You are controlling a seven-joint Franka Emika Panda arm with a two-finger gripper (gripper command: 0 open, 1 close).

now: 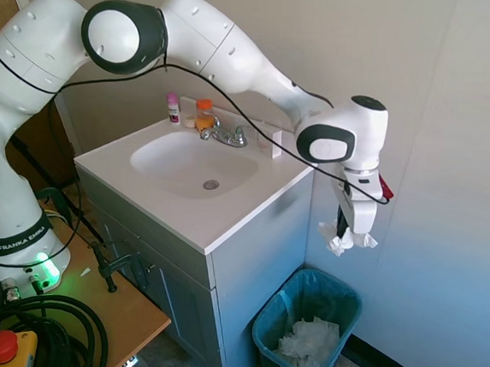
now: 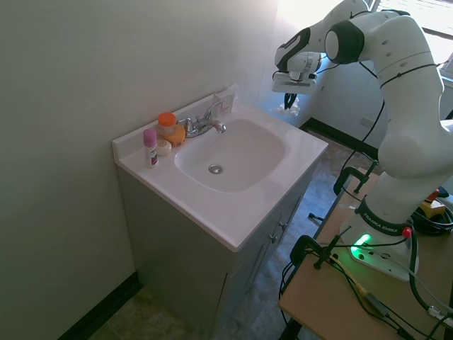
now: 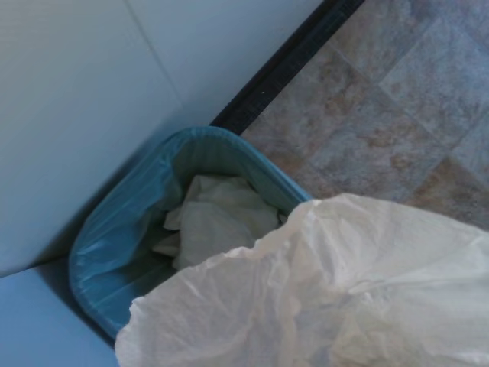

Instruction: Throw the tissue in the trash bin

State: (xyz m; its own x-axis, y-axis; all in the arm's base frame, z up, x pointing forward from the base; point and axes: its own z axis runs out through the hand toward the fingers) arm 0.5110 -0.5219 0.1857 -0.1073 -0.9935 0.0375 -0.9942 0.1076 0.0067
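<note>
**Tissue held above the bin, release still to come**

A small bathroom corner holds a white vanity surface point(image 1: 231, 223) with a moulded sink point(image 1: 193, 164), a chrome faucet point(image 1: 224, 135) and a few small bottles point(image 1: 173, 107) along the back edge; pale walls close in on two sides and the floor is mottled stone-look tile point(image 3: 397, 115). On that floor, tucked between the vanity cabinet and the wall, stands the trash bin point(image 1: 272, 340), teal with a bluish liner, and a duller crumpled paper wad point(image 1: 309, 343) already lies inside it.

The gripper point(image 1: 350, 241) points downward beside the cabinet's side, closed on the tissue point(image 1: 350, 242), which hangs as a ragged white clump from the fingers. It is well above the bin's rim and, judging from the first exterior view, a little toward the wall side of the opening. The wrist view shows the tissue point(image 3: 328, 298) large in front and the bin's mouth beyond it.

The carry step appears nearly done. The next move calls for centring over the opening, perhaps lowering, then opening the fingers. A thin tissue may drift or cling, so a release near the rim seems safer.
</note>
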